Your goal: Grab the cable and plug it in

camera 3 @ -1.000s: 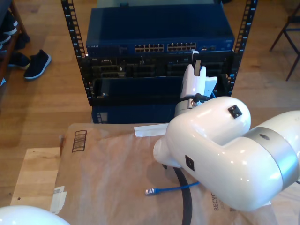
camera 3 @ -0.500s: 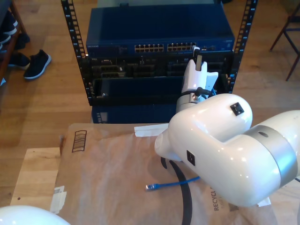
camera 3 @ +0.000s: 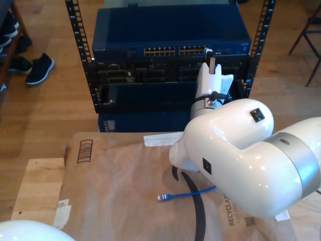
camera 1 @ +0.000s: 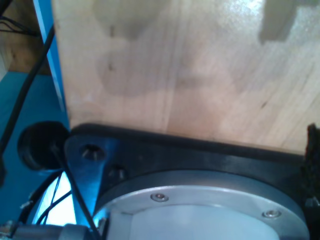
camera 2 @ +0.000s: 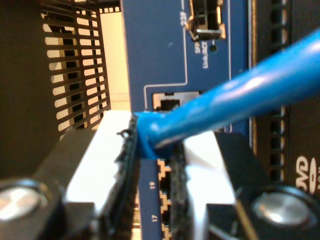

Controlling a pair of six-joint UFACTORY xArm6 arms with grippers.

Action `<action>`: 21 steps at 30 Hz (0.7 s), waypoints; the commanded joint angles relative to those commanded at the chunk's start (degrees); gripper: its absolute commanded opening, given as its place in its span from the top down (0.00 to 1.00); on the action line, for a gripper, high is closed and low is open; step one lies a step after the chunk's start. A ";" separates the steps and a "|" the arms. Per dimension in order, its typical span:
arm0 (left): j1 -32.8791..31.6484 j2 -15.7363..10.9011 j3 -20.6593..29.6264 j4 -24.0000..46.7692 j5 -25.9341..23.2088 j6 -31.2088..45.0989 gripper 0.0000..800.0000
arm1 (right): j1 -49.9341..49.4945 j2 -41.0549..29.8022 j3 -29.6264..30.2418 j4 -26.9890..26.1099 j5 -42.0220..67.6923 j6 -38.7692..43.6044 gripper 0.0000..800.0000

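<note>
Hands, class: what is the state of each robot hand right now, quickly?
My first hand: its state cannot be told.
My second hand: closed on the blue cable, at the switch's port row.

The cable (camera 2: 210, 107) blurs up close, its plug hidden between gripper pads.

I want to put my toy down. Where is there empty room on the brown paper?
The brown paper is bare between its barcode print and the blue cable. It's crowded toward the exterior view's right, under the big white arm.
</note>
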 joint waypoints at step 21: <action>0.00 0.00 0.00 0.00 0.00 0.00 0.00 | -0.09 -0.26 0.26 -0.09 -0.09 -2.29 1.00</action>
